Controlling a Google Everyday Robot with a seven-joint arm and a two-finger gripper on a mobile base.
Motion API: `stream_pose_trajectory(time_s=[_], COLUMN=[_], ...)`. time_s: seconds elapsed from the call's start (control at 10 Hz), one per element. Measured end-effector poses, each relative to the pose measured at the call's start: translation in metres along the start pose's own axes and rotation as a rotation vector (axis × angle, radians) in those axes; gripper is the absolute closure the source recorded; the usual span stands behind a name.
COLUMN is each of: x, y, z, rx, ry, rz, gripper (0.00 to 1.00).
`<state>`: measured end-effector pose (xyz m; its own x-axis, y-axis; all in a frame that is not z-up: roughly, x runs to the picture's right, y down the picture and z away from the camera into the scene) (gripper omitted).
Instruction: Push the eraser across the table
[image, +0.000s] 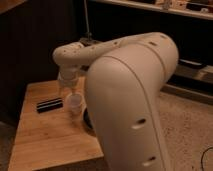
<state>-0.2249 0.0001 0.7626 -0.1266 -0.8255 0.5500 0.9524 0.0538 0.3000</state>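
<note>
Dark cabinets stand behind the light wooden surface, with speckled floor alongside. The white arm bends down from its bulky elbow, with the hand well above the surface, just beside the black eraser. The fingers of the hand are apart.

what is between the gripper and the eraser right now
Only a narrow strip of bare table, as the camera view shows. The gripper hangs just off one end of the eraser.
</note>
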Motion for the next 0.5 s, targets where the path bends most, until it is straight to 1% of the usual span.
stream_pose_trajectory(time_s=[0.3,0.4,0.5], x=[0.05,0.06,0.068], y=[-0.058,-0.071,-0.083], z=[0.02,0.027,0.037], rx=[0.001,-0.001,0.011], ry=[0.039,0.047,0.051], rz=[-0.092,-0.116,-0.143], gripper=[0.95,0.99,1.0])
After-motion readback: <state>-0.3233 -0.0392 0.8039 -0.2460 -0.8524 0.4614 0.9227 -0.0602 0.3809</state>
